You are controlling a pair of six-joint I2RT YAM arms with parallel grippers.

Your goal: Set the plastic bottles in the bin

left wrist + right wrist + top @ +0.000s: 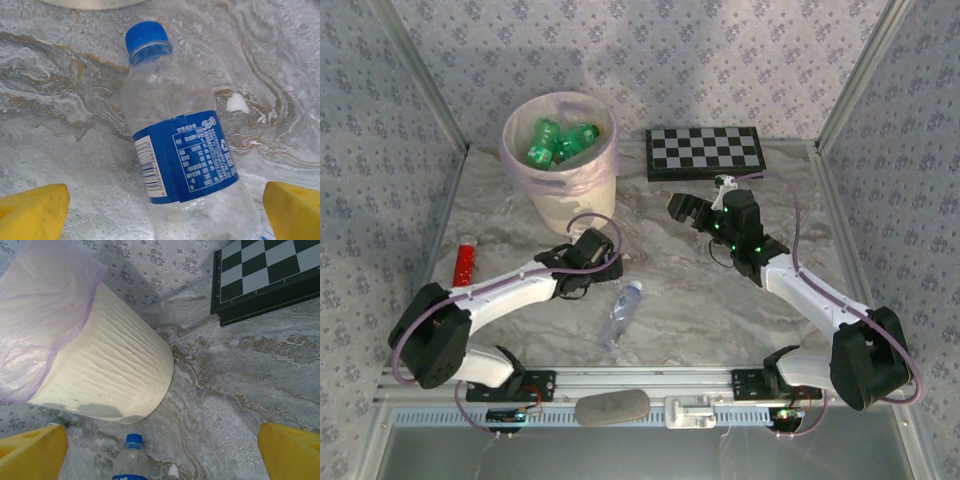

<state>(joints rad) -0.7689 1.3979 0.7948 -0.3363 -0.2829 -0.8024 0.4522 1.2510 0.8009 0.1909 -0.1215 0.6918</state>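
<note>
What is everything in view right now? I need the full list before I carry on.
bin: one, cream with a pink liner, far side of the table, left of centre
green bottles: several, inside the bin
clear bottles: two, one with blue cap and label under the left gripper, one with a pale cap lying on the table between the arms
red-orange bottle: one, lying at the table's left edge
chessboard: one, black and white, flat at the far edge, right of the bin
grey oblong object: one, on the near rail; I cannot tell what it is
table: one, grey marbled
left gripper: one, yellow fingers, open, either side of the blue-capped clear bottle, not touching it
right gripper: one, yellow fingers, open, facing the bin
</note>
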